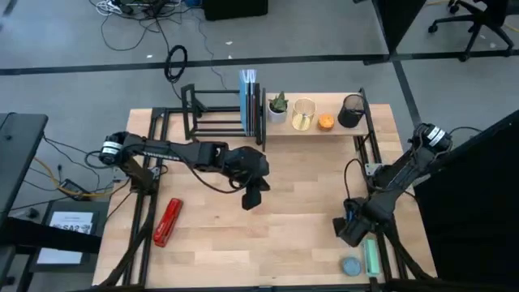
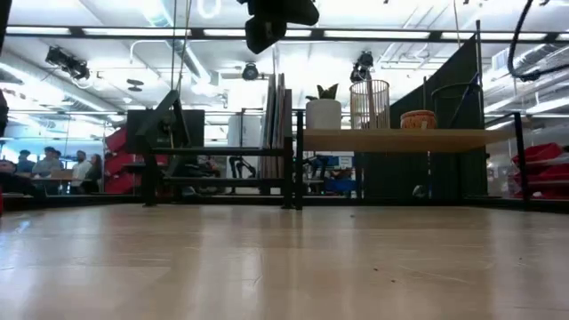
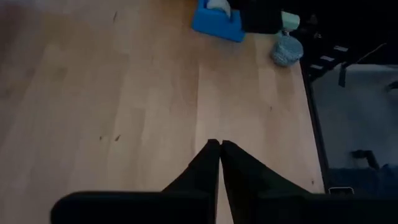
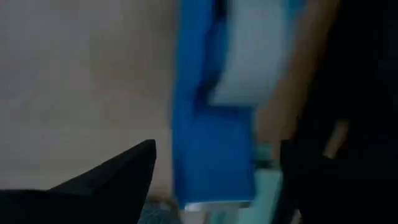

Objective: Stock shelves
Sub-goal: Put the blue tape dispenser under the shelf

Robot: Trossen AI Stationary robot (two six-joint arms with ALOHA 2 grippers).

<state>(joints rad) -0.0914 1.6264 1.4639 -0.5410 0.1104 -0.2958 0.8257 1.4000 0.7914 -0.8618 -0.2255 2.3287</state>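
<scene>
My left gripper (image 1: pixel 253 197) hangs shut over the middle of the table, well above the wood (image 3: pixel 217 144). My right gripper (image 1: pixel 347 233) is low at the table's right side and open. Its two fingers stand on either side of a blue object with a white roll (image 4: pixel 211 149), with a gap showing on each side. The black bar rack (image 1: pixel 212 113) at the far edge holds upright books (image 1: pixel 250 99). Beside it, the pale plank shelf (image 1: pixel 320 130) carries a potted plant (image 1: pixel 278 105), a gold wire cup (image 1: pixel 303 113), an orange thing (image 1: pixel 325 122) and a black mesh cup (image 1: pixel 351 110).
A red object (image 1: pixel 166 221) lies on the table near the left edge. A green object (image 1: pixel 371 256) and a grey round thing (image 1: pixel 350 265) lie at the near right corner, close to my right gripper. Bare wood shows in the middle (image 1: pixel 268 243).
</scene>
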